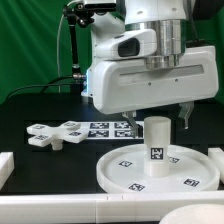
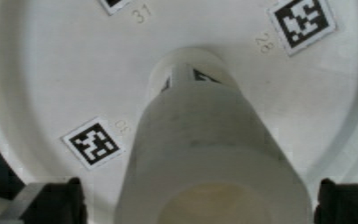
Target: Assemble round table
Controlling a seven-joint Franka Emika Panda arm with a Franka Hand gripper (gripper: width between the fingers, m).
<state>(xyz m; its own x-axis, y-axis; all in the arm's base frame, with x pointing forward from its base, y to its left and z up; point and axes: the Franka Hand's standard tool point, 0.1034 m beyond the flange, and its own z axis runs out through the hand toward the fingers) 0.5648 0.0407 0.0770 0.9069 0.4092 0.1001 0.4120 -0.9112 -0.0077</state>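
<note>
The large rimmed round disc [image 1: 195, 170] lies flat at the exterior view's right, with tags on its face. The short thick cylinder leg [image 1: 157, 143] stands upright on the disc's middle. My gripper [image 1: 160, 113] hangs just above the leg's top, open, with its fingers [image 1: 186, 112] spread wider than the leg. In the wrist view the leg [image 2: 202, 130] rises from the disc [image 2: 51, 70] between my two dark fingertips [image 2: 55, 200], with a gap on each side. The cross-shaped four-armed piece [image 1: 55, 134] lies on the black table at the exterior view's left.
The marker board [image 1: 105, 128] lies flat behind the disc, beside the cross piece. A white bar [image 1: 8, 166] stands at the exterior view's left edge and a white ledge [image 1: 60, 208] runs along the front. The arm's white body [image 1: 140, 70] looms over the disc.
</note>
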